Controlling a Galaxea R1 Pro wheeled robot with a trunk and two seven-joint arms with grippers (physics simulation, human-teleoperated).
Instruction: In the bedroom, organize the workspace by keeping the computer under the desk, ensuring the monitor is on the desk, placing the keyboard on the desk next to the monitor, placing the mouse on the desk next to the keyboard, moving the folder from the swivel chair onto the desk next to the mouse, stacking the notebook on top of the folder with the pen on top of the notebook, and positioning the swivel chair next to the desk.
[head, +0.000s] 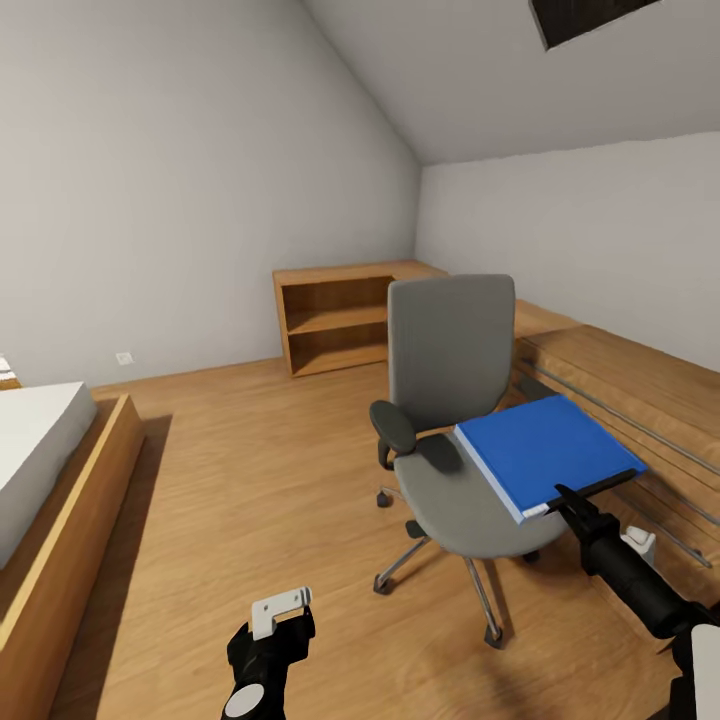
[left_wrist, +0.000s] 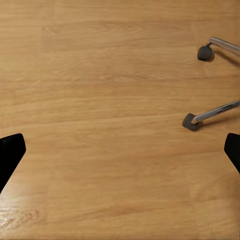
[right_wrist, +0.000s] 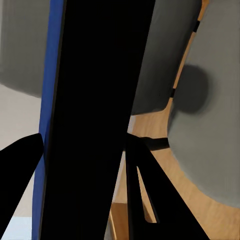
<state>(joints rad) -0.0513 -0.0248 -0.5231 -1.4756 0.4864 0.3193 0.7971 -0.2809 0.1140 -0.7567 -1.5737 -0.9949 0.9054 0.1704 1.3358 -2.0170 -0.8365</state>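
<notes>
**Right pincer clamped on the blue folder beside the chair**

The right gripper (head: 562, 497) is closed narrow on the near corner of the folder (head: 545, 450), its dark fingers pinching the black near edge. In the right wrist view the folder (right_wrist: 50, 75) runs between the two black fingers (right_wrist: 20, 165) as a tall dark slab with a blue face along one side, so the grip is across its thickness. The folder is held roughly level, tilted a little, hanging over the right side of the swivel chair's (head: 450, 400) seat and partly past it; whether it touches the seat cannot be told.

The right arm reaches in from the lower right of the head view, forearm stretched forward and slightly up toward the chair.

The left gripper (head: 285, 605) hangs low near the robot's body and points down at the wooden floor (head: 250, 470). In the left wrist view its fingertips (left_wrist: 10, 155) sit far apart at the two edges, wide open and holding nothing; two chair legs with casters (left_wrist: 191, 121) lie on the floor beyond.

Counted: one folder, one swivel chair, two grippers. Behind the chair stands one low wooden shelf unit (head: 335, 320); one bed (head: 40, 450) sits at the left
</notes>
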